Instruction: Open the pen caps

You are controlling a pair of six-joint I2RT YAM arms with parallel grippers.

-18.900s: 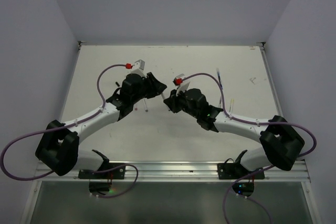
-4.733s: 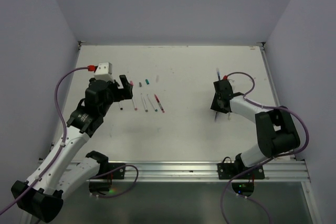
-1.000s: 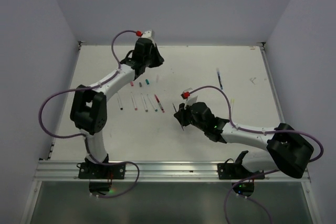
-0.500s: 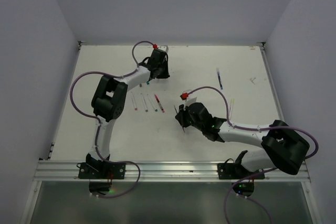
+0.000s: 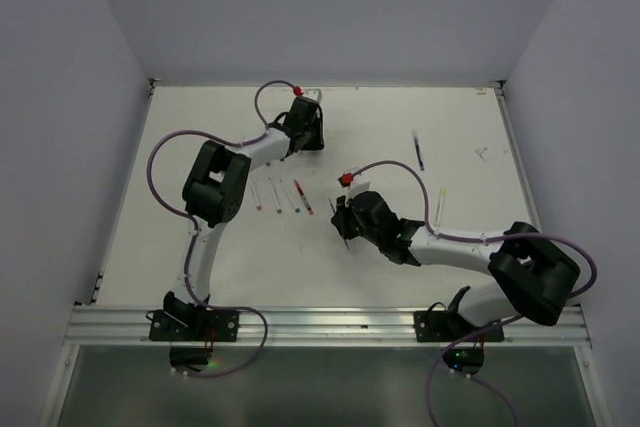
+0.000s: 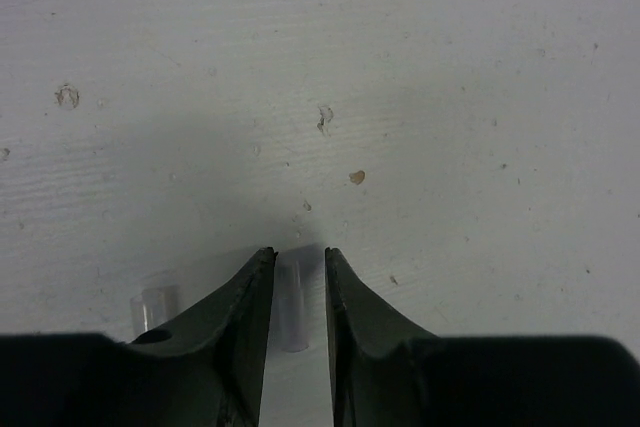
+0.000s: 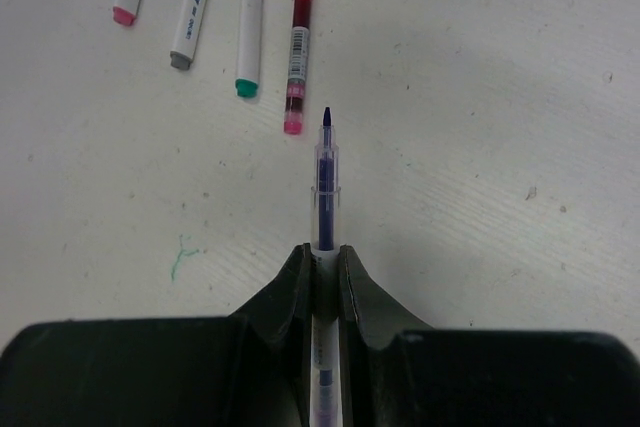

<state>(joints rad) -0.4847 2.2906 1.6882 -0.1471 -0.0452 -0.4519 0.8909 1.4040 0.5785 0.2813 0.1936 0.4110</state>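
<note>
Clamped shut in right gripper [image 7: 320, 249]: uncapped blue pen [image 7: 324, 182], long axis across the fingers, nib aimed at the row of pens [image 7: 250, 17] just ahead, slightly left, roughly parallel. Five pens counted there, red pen [image 7: 298, 42] nearest the nib; about as near this gripper as the other. By the far edge of the table [image 5: 400, 117], left gripper [image 6: 297, 253] parted slightly around a clear cap [image 6: 293, 297] resting on the surface; second clear cap [image 6: 155, 302] just beside. Two caps counted

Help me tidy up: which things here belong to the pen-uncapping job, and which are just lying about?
Job: clear-barrelled blue pen in the right gripper; row of five slim pens; lone dark-blue pen; two clear stubby plastic caps at the left gripper.
Lying about: green ink scribble; small brown speck.
</note>
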